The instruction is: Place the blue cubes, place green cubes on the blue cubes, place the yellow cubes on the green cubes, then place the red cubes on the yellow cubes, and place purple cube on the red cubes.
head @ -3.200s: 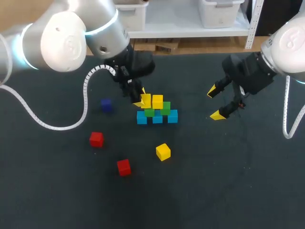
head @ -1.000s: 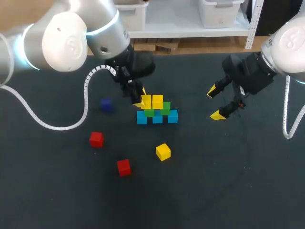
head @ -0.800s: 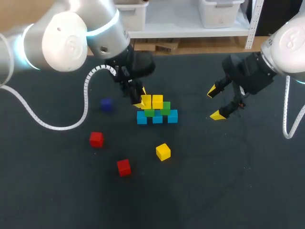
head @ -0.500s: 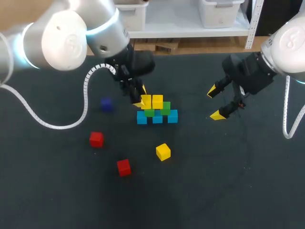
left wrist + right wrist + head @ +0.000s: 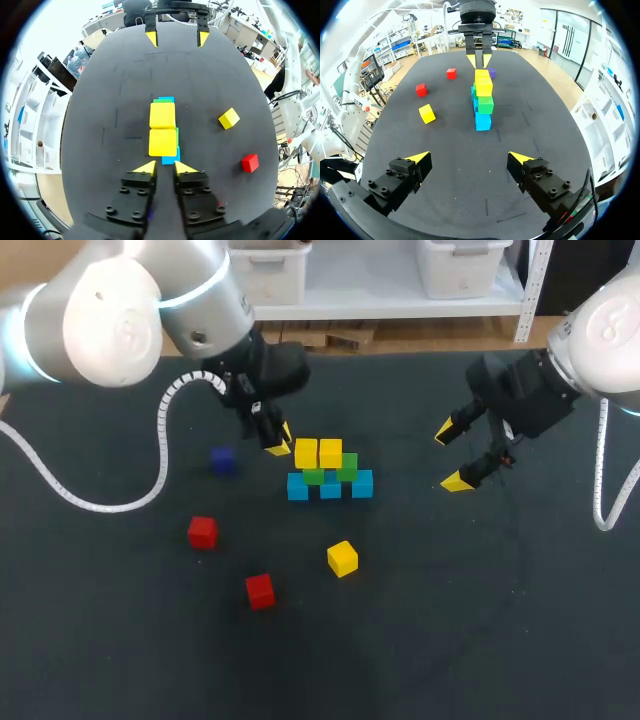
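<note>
Three blue cubes (image 5: 330,488) stand in a row, with two green cubes (image 5: 347,467) on them and two yellow cubes (image 5: 318,453) on top; the same stack (image 5: 482,95) shows in the right wrist view. My left gripper (image 5: 280,440) hangs just left of the stack and clear of it, fingers drawn close together with nothing between them (image 5: 166,168). The near yellow cube (image 5: 162,142) lies straight ahead of it. A loose yellow cube (image 5: 342,558), two red cubes (image 5: 202,532) (image 5: 260,591) and a purple cube (image 5: 222,461) lie on the mat. My right gripper (image 5: 452,455) stands wide open, empty, right of the stack (image 5: 470,159).
The dark mat (image 5: 480,600) spreads bare to the right of the stack. The red cubes lie to the front left, the loose yellow one in front, the purple one to the left. The table's far edge runs behind both arms.
My left gripper has drawn back from the left yellow cube, up and to the left, and its fingers have closed in. The stack and the right arm have not moved.
</note>
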Robot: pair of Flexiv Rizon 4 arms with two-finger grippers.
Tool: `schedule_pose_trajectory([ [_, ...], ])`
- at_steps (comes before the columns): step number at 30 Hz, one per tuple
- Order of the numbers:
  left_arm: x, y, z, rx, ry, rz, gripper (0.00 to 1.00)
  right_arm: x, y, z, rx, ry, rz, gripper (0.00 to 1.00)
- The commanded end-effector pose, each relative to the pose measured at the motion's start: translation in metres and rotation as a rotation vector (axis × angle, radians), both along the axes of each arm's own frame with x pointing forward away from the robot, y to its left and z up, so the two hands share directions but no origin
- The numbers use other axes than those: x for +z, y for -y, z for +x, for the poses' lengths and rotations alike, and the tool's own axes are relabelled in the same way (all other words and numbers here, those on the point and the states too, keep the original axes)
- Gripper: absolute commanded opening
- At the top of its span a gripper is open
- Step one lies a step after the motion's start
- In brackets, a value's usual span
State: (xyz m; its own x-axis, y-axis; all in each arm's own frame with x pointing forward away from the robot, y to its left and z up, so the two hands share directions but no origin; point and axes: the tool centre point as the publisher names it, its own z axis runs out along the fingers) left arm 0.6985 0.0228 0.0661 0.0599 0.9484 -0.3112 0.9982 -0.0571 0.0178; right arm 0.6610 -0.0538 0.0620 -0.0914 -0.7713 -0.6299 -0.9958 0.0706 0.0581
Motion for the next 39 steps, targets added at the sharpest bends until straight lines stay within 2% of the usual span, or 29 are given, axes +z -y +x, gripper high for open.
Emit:
schedule_pose_trajectory([
  [1,-0.002,-0.003,-0.003,0.004,0.005,-0.007,0.00,-0.001,0.000,0.001,0.002,0.000,0.003,1.00],
  [39,-0.008,0.010,0.001,-0.019,-0.006,-0.017,0.00,-0.001,0.000,0.001,0.002,0.000,0.003,1.00],
])
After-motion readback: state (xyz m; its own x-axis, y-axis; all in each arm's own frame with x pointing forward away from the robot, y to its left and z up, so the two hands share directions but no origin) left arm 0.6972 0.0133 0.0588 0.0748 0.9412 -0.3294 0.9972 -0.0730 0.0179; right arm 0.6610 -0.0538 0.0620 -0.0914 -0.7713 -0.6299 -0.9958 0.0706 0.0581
